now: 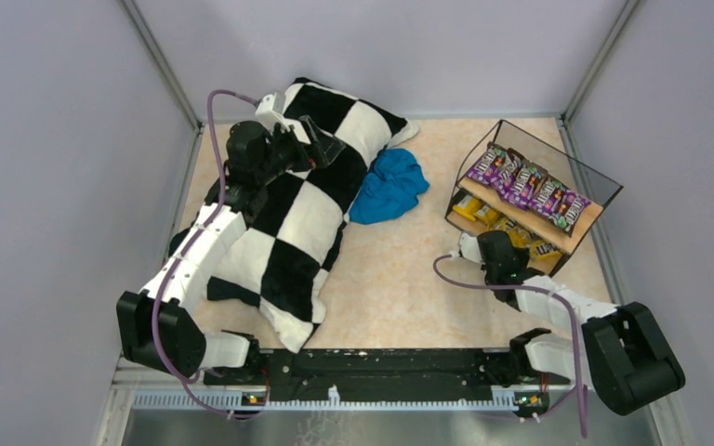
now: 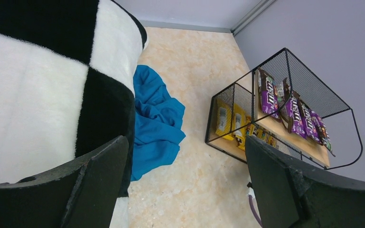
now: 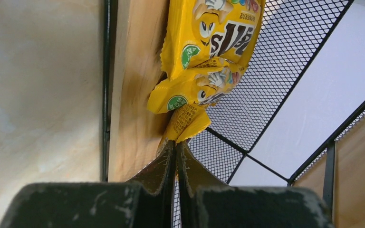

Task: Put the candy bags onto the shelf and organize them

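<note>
I can't count yellow bags [image 1: 485,213], half hidden under shelf [image 1: 593,214] top. R gripper [image 3: 176,142] shut at one; L gripper [image 2: 185,140] agape over pillow [image 2: 28,95].

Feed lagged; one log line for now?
left gripper open over pillow | right gripper shut, tips at yellow bag on shelf lower tier | purple bags on upper tier
</note>
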